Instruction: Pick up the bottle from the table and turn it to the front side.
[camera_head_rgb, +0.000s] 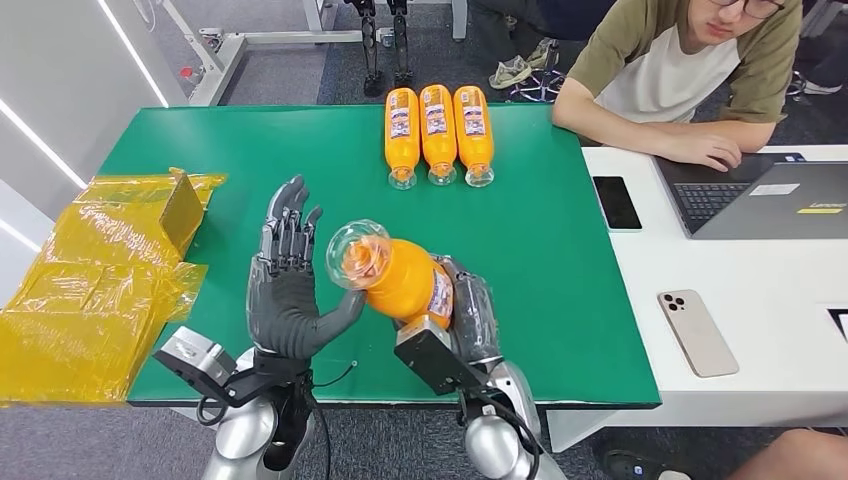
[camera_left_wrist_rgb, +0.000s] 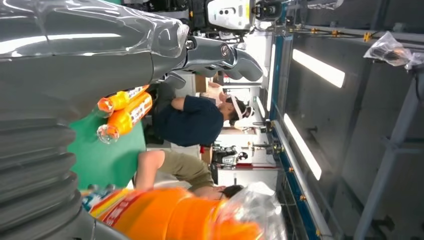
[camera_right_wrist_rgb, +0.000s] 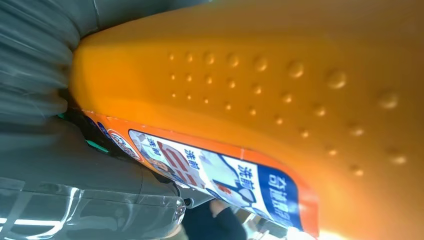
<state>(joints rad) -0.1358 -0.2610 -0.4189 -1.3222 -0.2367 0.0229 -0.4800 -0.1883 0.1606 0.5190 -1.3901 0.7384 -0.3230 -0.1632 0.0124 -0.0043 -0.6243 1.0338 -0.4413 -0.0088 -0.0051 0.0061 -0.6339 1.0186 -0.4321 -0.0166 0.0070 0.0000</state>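
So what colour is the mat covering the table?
Green mat, clearest in the head view.

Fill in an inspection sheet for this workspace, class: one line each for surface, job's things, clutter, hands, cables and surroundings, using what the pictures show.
Surface: green table, with a white desk at its right edge.
Job's things: orange bottle lifted above the table, clear cap end toward the left hand; three more orange bottles lie side by side at the far edge.
Clutter: yellow plastic wrapping at the table's left end.
Hands: right hand grips the bottle's body; left hand upright beside the cap, fingers apart, holding nothing.
Cables: thin black wire by the left wrist.
Surroundings: a seated person at a laptop; two phones on the desk.
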